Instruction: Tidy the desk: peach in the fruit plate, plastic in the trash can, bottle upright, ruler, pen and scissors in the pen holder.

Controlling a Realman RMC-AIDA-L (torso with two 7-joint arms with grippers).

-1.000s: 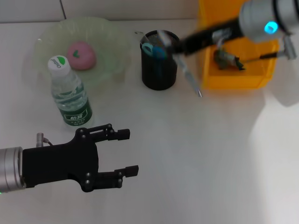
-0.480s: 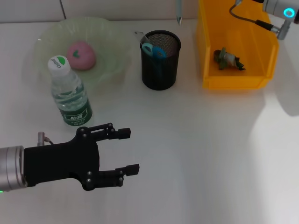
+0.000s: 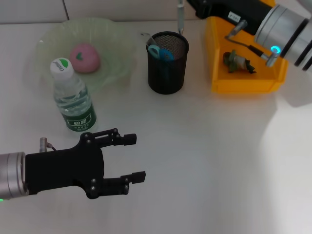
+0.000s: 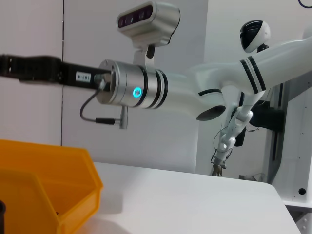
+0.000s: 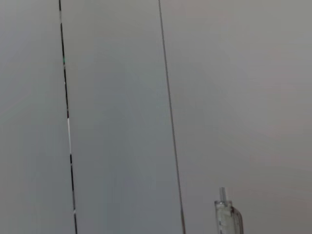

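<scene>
While peach (image 3: pixel 85 57) sits in fruit plate (image 3: pixel 117 39), bottle (image 3: pixel 73 96) upright, plastic (image 3: pixel 237 62) in trash can (image 3: pixel 246 85), scissors (image 3: pixel 161 52) in pen holder (image 3: pixel 166 73): right pincer (image 3: pixel 195 4) holds pen (image 3: pixel 180 14) above holder, drop pending. Left pincer (image 3: pixel 127 158) wide, idle, near left. Ruler unseen.

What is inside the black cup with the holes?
Inside the black mesh pen holder you can see scissors with blue handles. A pen hangs just above its rim, held from above. The bottom of the holder is hidden by its dark wall.
</scene>
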